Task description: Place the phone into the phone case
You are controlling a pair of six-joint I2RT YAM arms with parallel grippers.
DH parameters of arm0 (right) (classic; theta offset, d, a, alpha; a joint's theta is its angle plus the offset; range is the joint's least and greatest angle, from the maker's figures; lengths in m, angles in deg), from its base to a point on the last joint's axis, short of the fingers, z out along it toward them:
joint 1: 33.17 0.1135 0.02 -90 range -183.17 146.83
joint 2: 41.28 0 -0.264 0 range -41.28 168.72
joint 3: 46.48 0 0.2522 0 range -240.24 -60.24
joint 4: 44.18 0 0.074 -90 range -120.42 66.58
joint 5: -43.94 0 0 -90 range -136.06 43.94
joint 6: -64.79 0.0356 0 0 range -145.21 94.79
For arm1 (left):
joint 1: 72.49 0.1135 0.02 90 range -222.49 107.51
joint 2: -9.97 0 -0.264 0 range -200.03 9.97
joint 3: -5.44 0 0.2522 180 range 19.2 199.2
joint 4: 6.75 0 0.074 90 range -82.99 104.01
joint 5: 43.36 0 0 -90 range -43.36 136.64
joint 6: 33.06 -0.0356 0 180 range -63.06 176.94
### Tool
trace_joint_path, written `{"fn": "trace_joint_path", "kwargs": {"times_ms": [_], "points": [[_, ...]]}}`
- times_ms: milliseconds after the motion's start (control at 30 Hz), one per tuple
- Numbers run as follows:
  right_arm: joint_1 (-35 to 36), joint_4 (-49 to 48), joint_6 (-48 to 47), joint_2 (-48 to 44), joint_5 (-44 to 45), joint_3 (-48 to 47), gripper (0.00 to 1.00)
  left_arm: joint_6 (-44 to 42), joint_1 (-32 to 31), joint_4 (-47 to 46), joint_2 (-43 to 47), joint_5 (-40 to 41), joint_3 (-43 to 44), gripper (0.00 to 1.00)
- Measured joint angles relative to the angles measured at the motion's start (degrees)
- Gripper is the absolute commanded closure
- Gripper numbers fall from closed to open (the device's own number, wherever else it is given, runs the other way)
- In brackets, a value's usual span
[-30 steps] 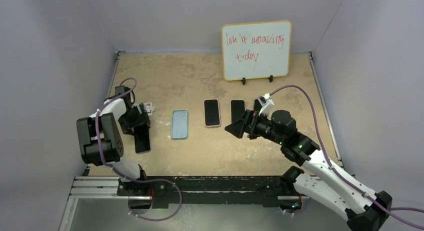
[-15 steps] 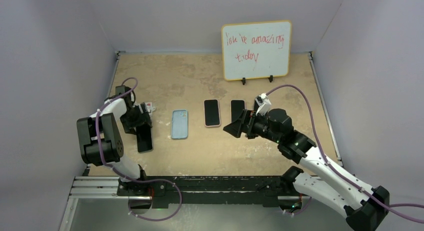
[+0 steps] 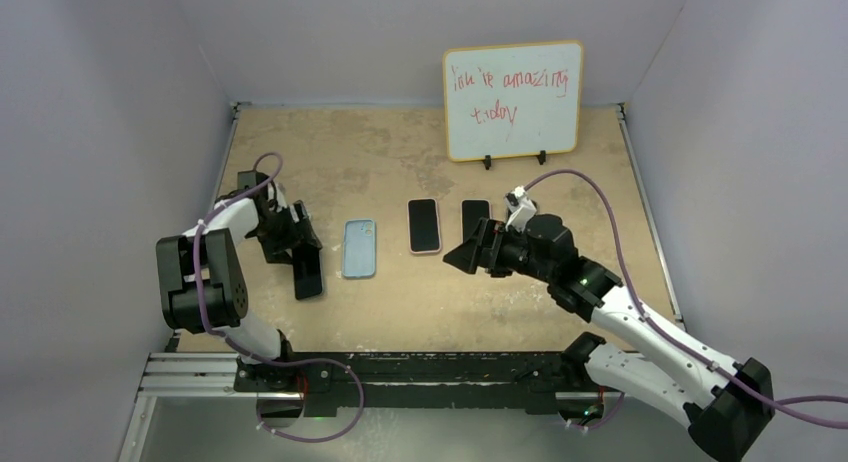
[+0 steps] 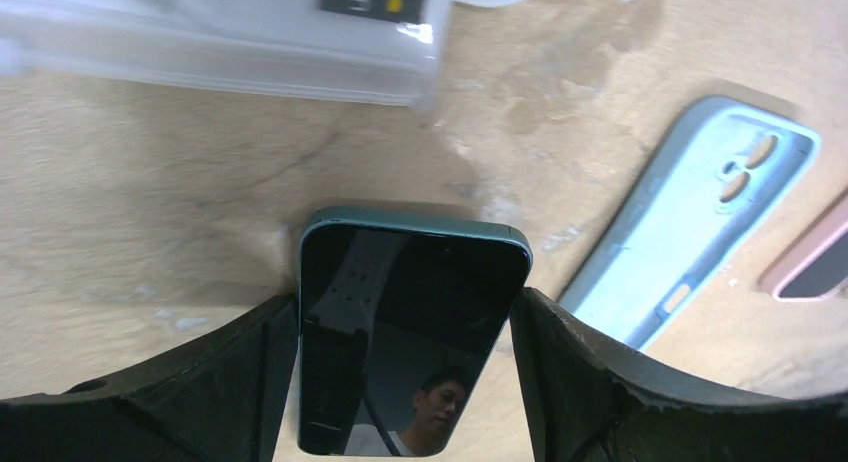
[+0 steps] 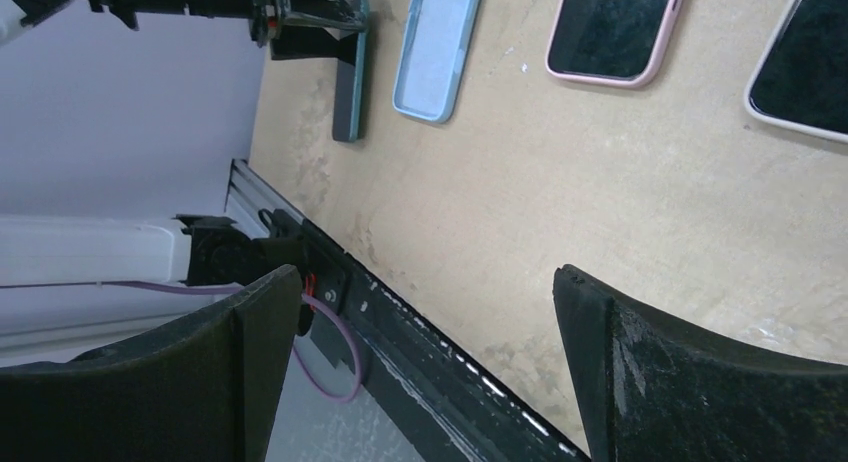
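Now your left gripper pinches the phone by its long edges, near the blue case; if the hold is loose, the phone may slip and land askew

Bare table lies open in front of the blue case and behind it. On its right the pink phone lies near; the whiteboard stands well apart at the back.

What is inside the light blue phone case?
Nothing: the light blue phone case lies empty, its bare inner floor and camera holes showing. From above, no part of its inside is covered.
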Motion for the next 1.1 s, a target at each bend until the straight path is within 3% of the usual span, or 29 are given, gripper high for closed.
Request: {"fn": "trace_joint_path", "kwargs": {"times_ms": [133,300,567,833,1100], "points": [[0.00,-5.35,1.73,2.03,-2.03,1.38,0.17,0.46,-0.79,-1.11,0.04,-4.07,-0.46,0.53],[0.98,-11.34,4.61,7.85,-4.39,2.84,0.22,1.16,-1.16,-2.29,0.07,-7.78,-1.07,0.55],[8.15,-18.58,6.29,18.86,-2.60,1.95,0.36,1.60,-1.81,-4.39,0.07,-13.86,-2.54,0.56],[16.02,-27.78,7.17,36.94,1.66,-5.62,0.46,1.38,-2.23,-6.36,-0.66,-16.52,-4.35,0.57],[17.27,-32.52,7.15,52.57,1.77,-17.79,0.47,1.46,-2.62,-6.43,-1.36,-17.70,-4.90,0.57]]}}
